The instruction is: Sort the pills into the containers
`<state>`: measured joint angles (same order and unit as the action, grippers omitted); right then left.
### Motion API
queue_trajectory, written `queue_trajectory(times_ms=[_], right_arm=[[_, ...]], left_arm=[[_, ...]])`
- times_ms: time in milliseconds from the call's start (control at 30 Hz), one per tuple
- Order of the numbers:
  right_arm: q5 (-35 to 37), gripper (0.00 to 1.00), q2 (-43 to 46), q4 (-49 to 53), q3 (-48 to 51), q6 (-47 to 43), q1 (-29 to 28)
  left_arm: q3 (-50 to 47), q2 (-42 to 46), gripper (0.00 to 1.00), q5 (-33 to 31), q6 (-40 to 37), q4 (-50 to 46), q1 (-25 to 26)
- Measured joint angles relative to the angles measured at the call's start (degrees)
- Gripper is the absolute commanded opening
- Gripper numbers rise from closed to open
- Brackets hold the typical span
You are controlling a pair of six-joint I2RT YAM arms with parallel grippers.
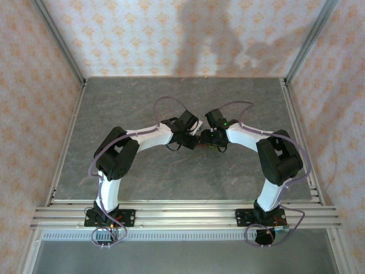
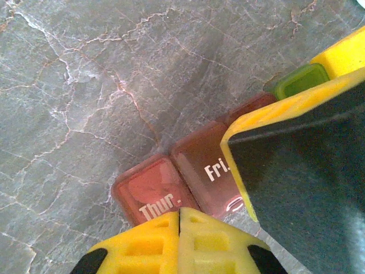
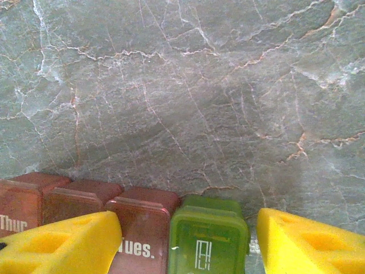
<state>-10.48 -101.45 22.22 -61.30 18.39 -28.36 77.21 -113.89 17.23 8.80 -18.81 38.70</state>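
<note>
The containers [image 3: 142, 228], likely a light, stiff, slick plastic strip lying mid-table [image 3: 171, 85], should take a pinch across the flat side walls; the right gripper [image 3: 188, 222] straddles the green end, spread, apparently not touching, while the left gripper [image 2: 179, 231] is clenched empty alongside.

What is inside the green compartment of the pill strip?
The green compartment has its lid shut, with a white mark on top. What lies inside cannot be seen, because the lid covers it.

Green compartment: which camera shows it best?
Right wrist: the green compartment sits close between the fingers, lid facing camera. Left wrist catches a corner behind a yellow finger. Top external: too small.
</note>
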Motion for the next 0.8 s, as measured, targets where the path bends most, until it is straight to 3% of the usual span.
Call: queue_trajectory(times_ms=[800], right_arm=[[0.04,0.66,-0.46,0.33,-0.68,0.02,-0.11]], left_arm=[[-0.02,-0.07,0.0,-4.09,-0.04,0.39,1.44]])
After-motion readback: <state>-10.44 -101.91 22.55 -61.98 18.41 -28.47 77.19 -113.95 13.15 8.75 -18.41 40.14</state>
